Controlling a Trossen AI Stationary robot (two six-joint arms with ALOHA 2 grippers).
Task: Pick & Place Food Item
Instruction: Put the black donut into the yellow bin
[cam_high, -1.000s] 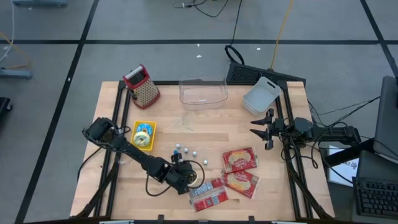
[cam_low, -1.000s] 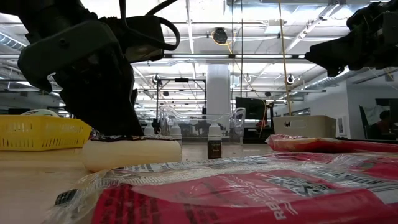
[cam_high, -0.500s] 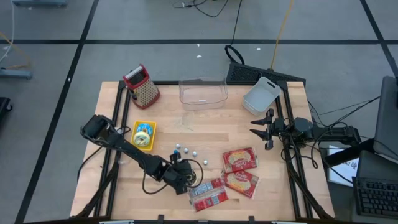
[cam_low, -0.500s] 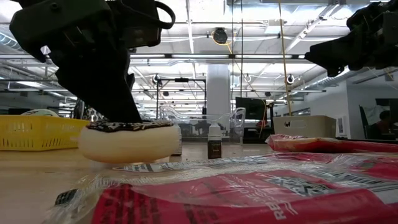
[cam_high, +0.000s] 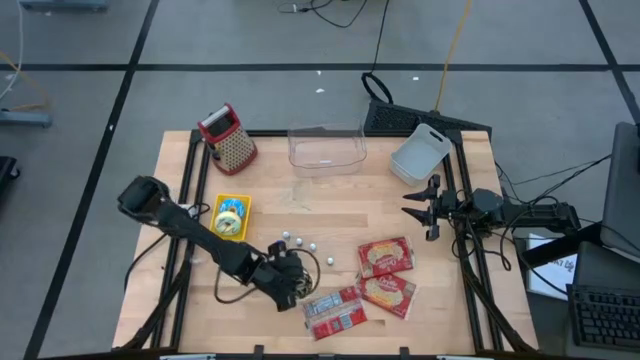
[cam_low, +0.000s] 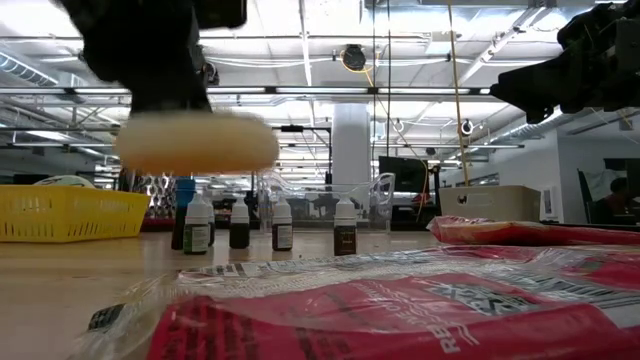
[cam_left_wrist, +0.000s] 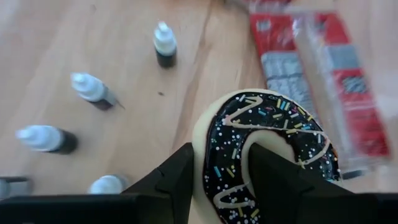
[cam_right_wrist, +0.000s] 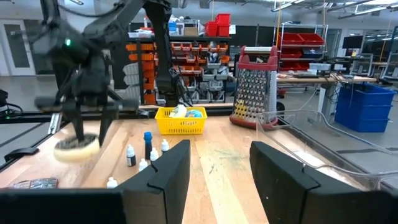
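1. doughnut (cam_left_wrist: 267, 155) with chocolate icing and sprinkles, pinched in the left gripper (cam_left_wrist: 219, 177), one finger through the hole and one outside the rim; jaws closed partway onto it.
2. lifted clear of the table (cam_high: 330, 210) in the low view, hanging above the small dropper bottles (cam_low: 235, 224), near the front edge, left of centre.
3. red snack packets (cam_high: 385, 257) lying just right of the doughnut, one (cam_high: 335, 312) close below it.
4. right gripper (cam_high: 420, 208) parked at the right edge, fingers apart, holding nothing.
5. yellow basket (cam_high: 232, 217) at left, cheese grater (cam_high: 229, 137) far left, clear tub (cam_high: 326, 148) and white tub (cam_high: 420, 153) along the far side.
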